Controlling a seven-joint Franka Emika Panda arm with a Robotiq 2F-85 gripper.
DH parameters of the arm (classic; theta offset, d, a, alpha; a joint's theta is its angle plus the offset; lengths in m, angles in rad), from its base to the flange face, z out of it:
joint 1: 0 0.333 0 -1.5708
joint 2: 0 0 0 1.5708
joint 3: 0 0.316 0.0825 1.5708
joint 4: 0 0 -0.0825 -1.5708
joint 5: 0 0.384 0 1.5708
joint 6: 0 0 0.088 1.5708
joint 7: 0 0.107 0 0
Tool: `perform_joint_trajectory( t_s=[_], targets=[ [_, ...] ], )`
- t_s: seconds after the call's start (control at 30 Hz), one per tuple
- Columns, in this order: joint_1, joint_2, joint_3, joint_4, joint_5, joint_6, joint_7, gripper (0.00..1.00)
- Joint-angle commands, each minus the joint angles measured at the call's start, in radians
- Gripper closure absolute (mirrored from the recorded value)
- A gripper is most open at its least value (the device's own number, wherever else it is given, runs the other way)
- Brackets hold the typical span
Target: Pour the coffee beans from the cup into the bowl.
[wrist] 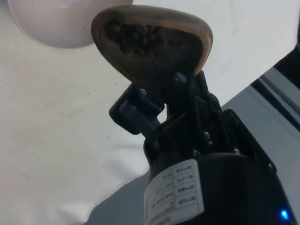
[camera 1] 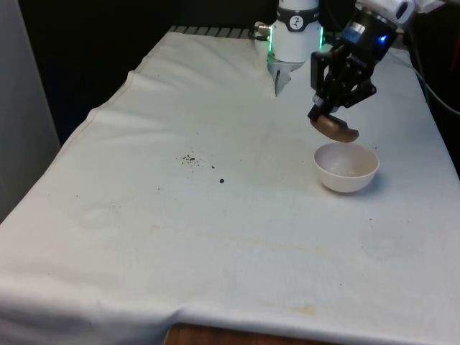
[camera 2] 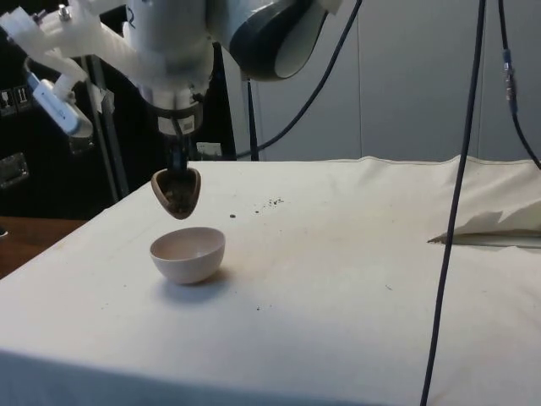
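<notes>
- White cloth (camera 1: 215, 237) covers the table; going from the front view's left, the first things on it are a few loose dark beans (camera 1: 191, 159), scattered well apart from everything else.
- Further toward the front view's right, the gripper (camera 1: 325, 115) hangs in the air, pinching the rim of a small brown cup (camera 1: 336, 128). The wrist view shows the black fingers (wrist: 185, 93) clamped across the cup's wall.
- Tilted well over, the cup has its mouth turned sideways but still partly up; in the side view it sits just above the bowl, apart from it.
- Coffee beans (wrist: 133, 35) are heaped against the low lip of the cup, as seen in the wrist view. I see none falling.
- Below the cup, a little further to the front view's right, stands the white bowl (camera 1: 346, 167), upright on the cloth. Its inside looks bare, though a faint speckling at the bottom is too small to read.
- Step in hand, by my judgement: the pour itself, begun in tilt but with the beans not yet across.
- Next move probably calls for more wrist roll so the lip dips further, keeping the lip over the bowl's opening rather than its near rim.
- Risk: the lip seems to sit close to the bowl's edge, so beans could skip onto the cloth.
</notes>
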State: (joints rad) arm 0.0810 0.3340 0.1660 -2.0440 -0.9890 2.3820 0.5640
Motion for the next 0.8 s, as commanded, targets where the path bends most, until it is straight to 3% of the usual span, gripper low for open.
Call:
perform_joint_trajectory(
  t_s=[0.0, 0.2, 0.23, 0.53, 0.57, 0.6, 0.77],
  targets=[
    [0.008, -0.001, 0.0, 0.002, -0.029, -0.014, 0.023, 1.0],
    [0.005, -0.004, 0.021, -0.002, -0.099, -0.047, 0.067, 1.0],
    [0.0, 0.0, 0.024, 0.0, -0.086, -0.045, 0.058, 1.0],
    [0.008, -0.004, 0.047, -0.003, -0.179, -0.095, 0.115, 1.0],
    [0.0, 0.0, 0.051, -0.001, -0.168, -0.091, 0.105, 1.0],
    [0.008, -0.003, 0.052, -0.003, -0.188, -0.102, 0.122, 1.0],
    [0.007, -0.001, 0.08, -0.007, -0.24, -0.144, 0.168, 1.0]
  ],
)
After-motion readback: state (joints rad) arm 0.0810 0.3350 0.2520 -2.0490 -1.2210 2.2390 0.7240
